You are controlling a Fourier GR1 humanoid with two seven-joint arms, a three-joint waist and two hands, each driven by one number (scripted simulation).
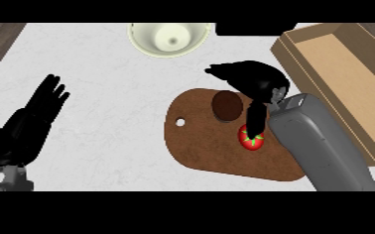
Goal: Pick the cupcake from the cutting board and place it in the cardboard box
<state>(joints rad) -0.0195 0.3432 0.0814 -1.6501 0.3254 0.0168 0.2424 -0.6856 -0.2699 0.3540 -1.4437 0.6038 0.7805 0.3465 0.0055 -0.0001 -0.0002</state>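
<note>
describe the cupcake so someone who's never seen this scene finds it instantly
Start at the brown cutting board in the counter's middle, left of the cardboard box. The cupcake sits near its far edge, just left of the right robot hand. It is a dark brown round, unlike the red tomato nearer the robot.

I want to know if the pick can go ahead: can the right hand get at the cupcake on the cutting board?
Probably yes: the right hand hangs right beside the cupcake on the cutting board, nothing between them; the tomato lies at the hand's fingertips.

The right forearm [322, 146] is a smooth, rounded grey casing with a lighter band near the wrist. Both the right hand [256, 82] and left hand [33, 121] are glossy black with slim fingers.
</note>
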